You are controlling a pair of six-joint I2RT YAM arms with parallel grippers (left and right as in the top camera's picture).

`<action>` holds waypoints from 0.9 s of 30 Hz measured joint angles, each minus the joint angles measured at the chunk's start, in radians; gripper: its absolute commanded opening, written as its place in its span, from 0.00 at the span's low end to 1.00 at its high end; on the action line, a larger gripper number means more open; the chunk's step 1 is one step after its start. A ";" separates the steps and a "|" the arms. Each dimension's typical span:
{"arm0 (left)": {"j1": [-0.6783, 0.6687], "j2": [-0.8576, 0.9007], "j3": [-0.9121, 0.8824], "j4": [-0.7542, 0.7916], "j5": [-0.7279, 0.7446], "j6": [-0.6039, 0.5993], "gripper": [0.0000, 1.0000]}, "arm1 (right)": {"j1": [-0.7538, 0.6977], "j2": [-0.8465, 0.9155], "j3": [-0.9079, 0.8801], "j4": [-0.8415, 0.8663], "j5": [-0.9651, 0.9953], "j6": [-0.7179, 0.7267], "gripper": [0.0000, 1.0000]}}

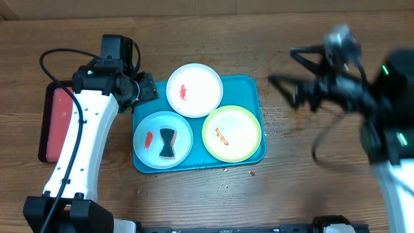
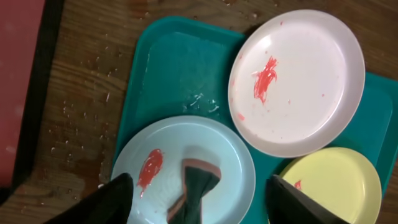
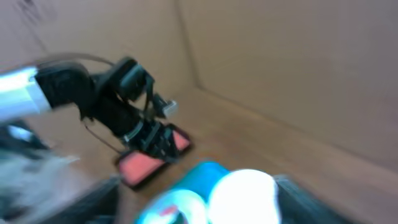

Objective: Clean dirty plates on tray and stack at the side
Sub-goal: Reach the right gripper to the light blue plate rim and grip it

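Observation:
The teal tray (image 1: 249,87) holds three smeared plates: a white plate (image 1: 194,89) at the back, a light blue plate (image 1: 150,133) at the front left and a yellow-green plate (image 1: 232,133) at the front right. A dark sponge (image 1: 168,144) lies on the light blue plate. My left gripper (image 1: 145,90) hovers over the tray's back left corner, open and empty. In the left wrist view its fingers (image 2: 199,186) straddle the sponge (image 2: 198,186) on the light blue plate (image 2: 230,155), beside the white plate (image 2: 298,81). My right gripper (image 1: 281,65) is blurred, open and empty, in the air to the right of the tray.
A smaller dark-rimmed red tray (image 1: 58,123) lies left of the teal tray, partly under my left arm. Water drops and crumbs dot the wooden table around the tray. The right wrist view is blurred and shows the white plate (image 3: 245,196) and the red tray (image 3: 149,163).

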 measured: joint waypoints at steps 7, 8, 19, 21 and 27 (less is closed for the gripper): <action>0.000 0.000 0.000 -0.004 0.000 -0.003 0.70 | 0.151 0.289 0.006 0.016 0.131 0.271 0.42; 0.000 0.000 0.000 -0.004 0.001 -0.003 0.70 | 0.194 0.322 0.010 -0.020 0.192 0.291 0.44; 0.000 0.000 0.000 -0.004 0.000 -0.003 0.66 | 0.526 0.658 0.279 -0.350 0.565 0.358 0.68; 0.000 0.000 0.000 -0.005 0.000 -0.003 0.66 | 0.558 0.678 0.280 -0.331 0.580 0.359 0.57; 0.000 0.000 0.000 -0.025 0.000 -0.005 0.53 | 0.675 0.752 0.280 -0.275 0.689 0.378 0.41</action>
